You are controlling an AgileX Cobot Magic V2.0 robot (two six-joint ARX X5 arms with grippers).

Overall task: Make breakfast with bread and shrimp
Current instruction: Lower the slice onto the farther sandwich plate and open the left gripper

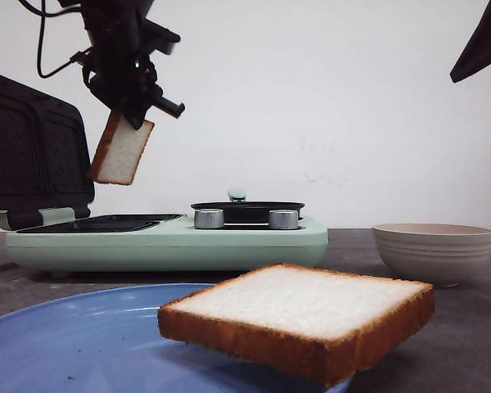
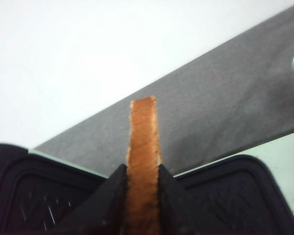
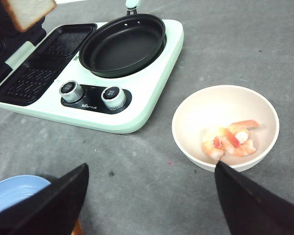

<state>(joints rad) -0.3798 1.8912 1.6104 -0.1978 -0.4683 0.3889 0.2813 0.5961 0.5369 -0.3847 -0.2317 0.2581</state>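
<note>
One slice of bread (image 1: 121,150) hangs in the air above the open grill plate (image 3: 44,63) of the mint-green breakfast maker (image 1: 168,239), pinched at its upper edge by the left gripper (image 1: 129,105). In the left wrist view the two dark fingers (image 2: 110,198) press flat against both faces of the slice, its brown crust edge running up between them, so the jaws are closed only as far as the bread's thickness allows. The second slice (image 1: 299,318) lies flat on the blue plate (image 1: 74,340), in front of the breakfast maker, partly overhanging the plate's rim. The shrimp (image 3: 230,140) sit in the cream bowl (image 3: 225,128), just to the right of the breakfast maker, untouched.

By my reading the task is at an early stage: the first slice is lifted but not yet laid on the grill plate, whose hinged lid (image 1: 33,155) stands raised at its left side. The second slice, the shrimp and the black frying pan (image 3: 122,45) on the maker all appear to await their turn.

The right gripper (image 3: 152,196) hovers in front of the breakfast maker, near the bowl, its fingers spread wide apart and holding nothing.
</note>
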